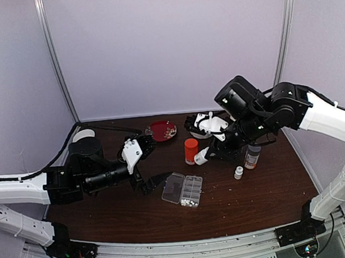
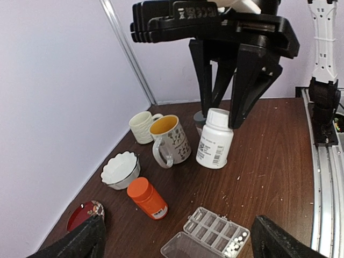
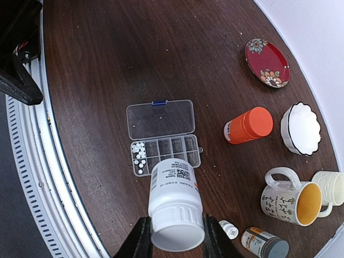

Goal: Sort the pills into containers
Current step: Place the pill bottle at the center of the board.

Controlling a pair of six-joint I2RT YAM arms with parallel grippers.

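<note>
The clear pill organizer lies open at the table's middle, lid folded toward the left arm. Several tiny white pills fill its near end cells; they also show in the right wrist view and the left wrist view. My right gripper is shut on the ribbed cap of a white bottle, held slightly tilted just behind the organizer. Its base is clear of the table. My left gripper is open and empty, just left of the organizer.
An orange bottle stands behind the organizer. A red plate, a white bowl, a patterned mug and a cream mug sit at the back. A tiny white bottle and a grey-capped bottle stand at the right.
</note>
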